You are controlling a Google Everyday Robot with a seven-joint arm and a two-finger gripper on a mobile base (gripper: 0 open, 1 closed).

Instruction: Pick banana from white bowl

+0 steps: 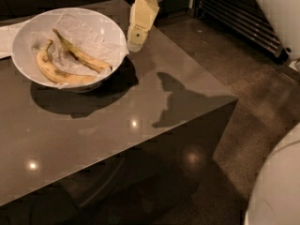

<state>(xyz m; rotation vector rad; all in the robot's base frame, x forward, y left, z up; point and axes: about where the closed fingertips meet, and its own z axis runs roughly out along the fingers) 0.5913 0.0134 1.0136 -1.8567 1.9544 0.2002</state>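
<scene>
The white bowl, lined with crumpled white paper, stands at the back left of the dark table. Two bananas lie in it. The banana is the slimmer, straighter one with a long thin dark stem, and it lies diagonally across the middle. A plumper curved banana lies in front of it along the bowl's near side. My gripper hangs cream-coloured and pointing down, just right of the bowl's right rim, above the table. It touches neither banana and holds nothing that shows.
A white sheet lies at the table's left edge behind the bowl. The table's right corner drops to a speckled floor. A dark slatted grille stands at the back right. My white body fills the lower right corner.
</scene>
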